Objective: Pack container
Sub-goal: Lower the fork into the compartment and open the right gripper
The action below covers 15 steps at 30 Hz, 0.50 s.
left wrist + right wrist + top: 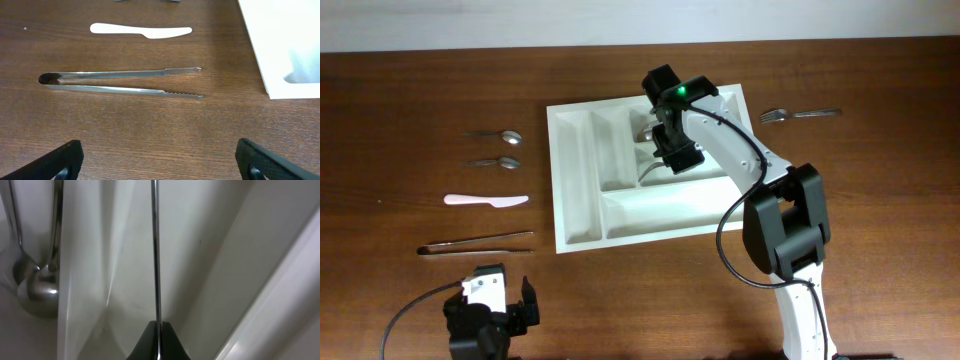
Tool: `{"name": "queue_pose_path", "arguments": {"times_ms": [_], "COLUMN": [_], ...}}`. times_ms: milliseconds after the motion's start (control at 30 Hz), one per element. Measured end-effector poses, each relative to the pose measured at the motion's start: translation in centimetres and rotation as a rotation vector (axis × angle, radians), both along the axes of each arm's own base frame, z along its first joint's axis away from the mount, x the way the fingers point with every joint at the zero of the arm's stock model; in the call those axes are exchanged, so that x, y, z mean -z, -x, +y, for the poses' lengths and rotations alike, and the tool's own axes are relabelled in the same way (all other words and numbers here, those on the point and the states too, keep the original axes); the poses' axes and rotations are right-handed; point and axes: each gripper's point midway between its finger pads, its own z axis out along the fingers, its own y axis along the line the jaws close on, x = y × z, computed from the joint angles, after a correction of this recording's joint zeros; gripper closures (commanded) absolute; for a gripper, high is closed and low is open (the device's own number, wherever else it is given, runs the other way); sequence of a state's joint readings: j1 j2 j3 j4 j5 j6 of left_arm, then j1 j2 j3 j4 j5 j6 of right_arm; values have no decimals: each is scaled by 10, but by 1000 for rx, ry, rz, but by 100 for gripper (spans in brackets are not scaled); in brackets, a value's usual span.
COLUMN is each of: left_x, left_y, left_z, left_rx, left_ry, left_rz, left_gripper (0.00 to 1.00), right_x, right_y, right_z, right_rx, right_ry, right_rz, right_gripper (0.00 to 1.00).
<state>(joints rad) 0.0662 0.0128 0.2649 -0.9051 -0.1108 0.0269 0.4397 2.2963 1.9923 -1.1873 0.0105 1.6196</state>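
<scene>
Placing step: right claw [156, 332] pinches thin metal utensil [155, 255] low inside container [578, 212]; next, release. Meanwhile left claw [160, 156] wide near tongs [120, 82].

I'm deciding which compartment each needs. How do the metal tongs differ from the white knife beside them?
The tongs are shiny metal; the knife is matte white. The tongs are two thin arms joined at one end; the knife is one flat piece. The tongs are longer than the knife. Both lie flat on the table, pointing the same way, outside the container.
</scene>
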Motion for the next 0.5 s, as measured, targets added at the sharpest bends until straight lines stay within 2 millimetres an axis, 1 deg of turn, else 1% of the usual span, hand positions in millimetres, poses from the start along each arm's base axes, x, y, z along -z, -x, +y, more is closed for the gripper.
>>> {"name": "queue_pose_path", "arguments": {"times_ms": [267,400,433,467,500], "left_x": [0,0,0,0,0], "left_y": [0,0,0,0,0], "left_z": [0,0,0,0,0], "left_rx": [0,0,0,0,0], "left_ry": [0,0,0,0,0], "left_rz": [0,0,0,0,0], "left_gripper": [1,1,1,1,1], "right_x": [0,0,0,0,0], "right_y": [-7,-9,-9,-9,-9], "right_z": [-20,-26,-26,-26,-26], "right_rx": [45,57,57,58,57], "right_ry": [3,3,4,3,3], "right_rz": [6,8,8,8,8], "right_gripper": [96,96,93,87,83]}}
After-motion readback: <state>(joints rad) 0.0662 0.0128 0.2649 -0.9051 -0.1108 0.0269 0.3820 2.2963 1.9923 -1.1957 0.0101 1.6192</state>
